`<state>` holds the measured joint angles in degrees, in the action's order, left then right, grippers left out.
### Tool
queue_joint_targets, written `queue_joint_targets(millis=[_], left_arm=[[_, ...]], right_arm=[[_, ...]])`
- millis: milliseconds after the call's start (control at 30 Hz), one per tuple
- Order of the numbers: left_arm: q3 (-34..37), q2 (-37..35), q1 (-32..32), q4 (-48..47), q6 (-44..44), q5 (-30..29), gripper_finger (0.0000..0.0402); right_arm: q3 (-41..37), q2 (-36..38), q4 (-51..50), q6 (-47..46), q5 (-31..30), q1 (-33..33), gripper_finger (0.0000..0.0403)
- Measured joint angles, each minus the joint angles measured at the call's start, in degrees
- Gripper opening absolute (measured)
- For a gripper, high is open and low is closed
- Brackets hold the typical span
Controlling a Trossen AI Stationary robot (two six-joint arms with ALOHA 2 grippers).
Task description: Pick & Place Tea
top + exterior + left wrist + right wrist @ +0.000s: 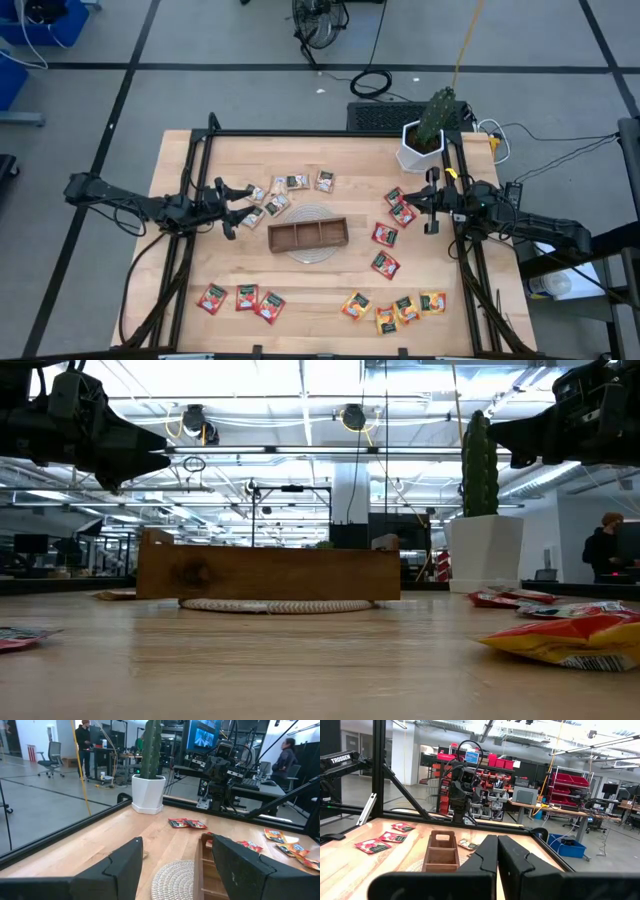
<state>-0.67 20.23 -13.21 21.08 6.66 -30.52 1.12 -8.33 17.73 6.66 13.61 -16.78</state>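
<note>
Tea sachets lie flat on the table in loose groups by kind: pale beige ones (285, 186) behind and to the left of the tray, red ones (392, 222) to its right and another red row (240, 298) along the near left, orange-yellow ones (395, 307) along the near right. None is in the wooden tray (307, 236), whose three compartments appear empty from above; it stands at the centre on a round woven mat (312, 251), probably so that both arms can reach it. The left gripper (228, 205) hovers above the table just beside the beige group, fingers spread and holding nothing, seemingly lined up for a first pick. The right gripper (432, 203) hangs near the red sachets with its fingers pressed together, empty. The table (200, 260) is pale wood within a black frame; a potted cactus (430, 132) stands at its far right corner. Beyond lies a workshop with shelving, desks, screens and people at a distance.
</note>
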Motion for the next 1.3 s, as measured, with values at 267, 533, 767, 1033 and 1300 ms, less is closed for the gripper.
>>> queue_joint_targets(millis=[267, 533, 767, 1033, 1300], left_arm=[[0.00, 0.00, 0.02, 0.00, 0.00, 0.00, 0.0239], [0.00, 0.00, 0.02, 0.00, 0.00, 0.00, 0.0239], [0.00, 0.00, 0.02, 0.00, 0.00, 0.00, 0.0239], [0.01, 0.00, 0.02, 0.01, 0.00, 0.00, 0.0239], [0.02, 0.02, 0.02, 0.02, 0.00, 0.01, 0.0239]], right_arm=[[-0.01, -0.01, 1.73, 0.07, -0.01, 0.00, 0.0000], [-0.01, 0.01, 7.30, -20.40, 0.11, 0.02, 0.0000], [-0.01, 0.03, 5.58, -20.17, -0.10, 0.00, 0.0000], [0.74, -0.01, 6.93, -24.08, -0.46, 0.04, 0.0001], [20.67, -13.01, -23.44, -22.61, -7.52, 0.09, 0.0119]])
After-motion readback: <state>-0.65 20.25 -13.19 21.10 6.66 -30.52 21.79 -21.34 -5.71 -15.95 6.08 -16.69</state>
